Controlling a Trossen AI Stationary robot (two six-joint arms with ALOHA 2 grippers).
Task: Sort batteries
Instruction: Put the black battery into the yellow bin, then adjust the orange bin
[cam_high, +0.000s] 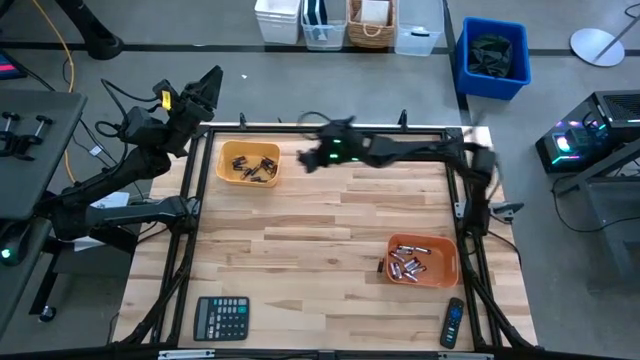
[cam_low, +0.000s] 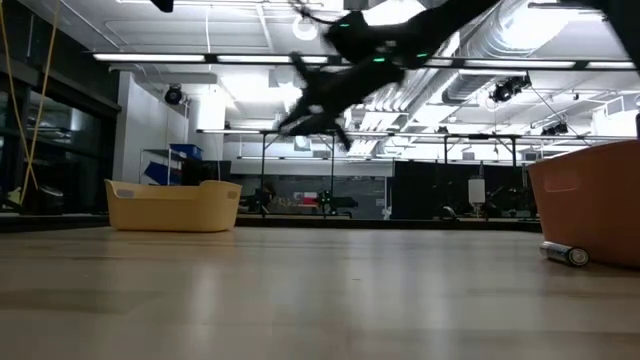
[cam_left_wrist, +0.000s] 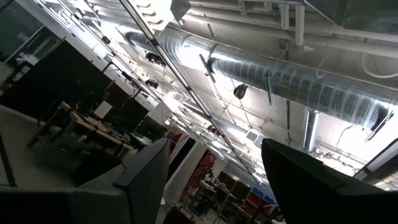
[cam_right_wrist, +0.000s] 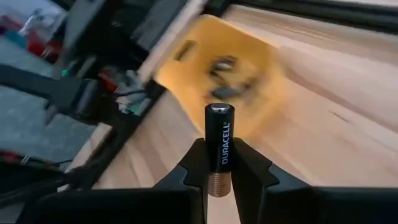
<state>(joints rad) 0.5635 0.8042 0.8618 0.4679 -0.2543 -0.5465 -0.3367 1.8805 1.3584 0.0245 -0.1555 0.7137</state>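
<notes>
At the near edge of the wooden table (cam_high: 300, 250) lay a black calculator (cam_high: 221, 318) on one side and a black remote control (cam_high: 453, 323) on the other. A little farther in stood the orange bin (cam_high: 424, 260), a handful of batteries (cam_high: 408, 264) inside it and one more cell (cam_low: 565, 254) lying on the wood just beside its wall.

Beyond that, above the far part of the table, the right gripper (cam_right_wrist: 217, 163) hung in the air with its fingers pinched narrowly on a single black-and-copper Duracell battery (cam_right_wrist: 219, 148), held upright between them. It was blurred from overhead — I could only place it roughly beside the yellow bin (cam_high: 248, 163), which sat near the far left corner with several dark cells (cam_high: 255, 167) in it.

Farthest off, past the table's left edge, the left gripper (cam_high: 203, 88) was raised and tilted upward, its fingers spread wide with nothing between them.
</notes>
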